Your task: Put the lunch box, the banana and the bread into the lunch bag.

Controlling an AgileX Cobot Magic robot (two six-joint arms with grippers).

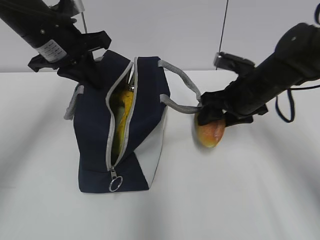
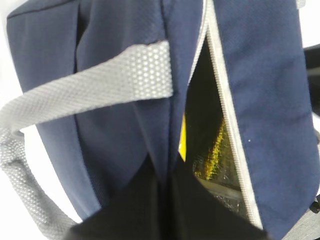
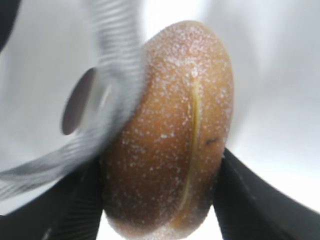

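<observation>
We saw the lunch bag [image 1: 122,125] standing on the white table [image 1: 240,200], left of the table's middle, its zipper drawn open along the top and down one end so that a long gap showed between the navy panels. Through that gap the banana [image 1: 125,107] lay inside, yellow against the dark lining, and in the left wrist view a clear, shiny surface showed beneath it [image 2: 220,175], though we could not tell for certain that this was the lunch box. The metal ring pull [image 1: 115,184] hung at the lower end of the zipper, toward the near edge of the table. The left pincer [image 1: 82,70] was at the far end of the bag, pressed together on the navy fabric beside the opening and holding that end up; one grey handle [image 2: 95,90] crossed just in front of it in its own camera. The right pincer [image 1: 212,117] was to the right of the bag, its two black fingers [image 3: 250,200] pinching the bread [image 3: 170,135] from either side, the pale split of the roll facing the wrist camera. The bread was outside the bag, just beside its right end, low over the table, and the bag's other grey handle [image 1: 180,102] lay touching the roll and the pincer.
</observation>
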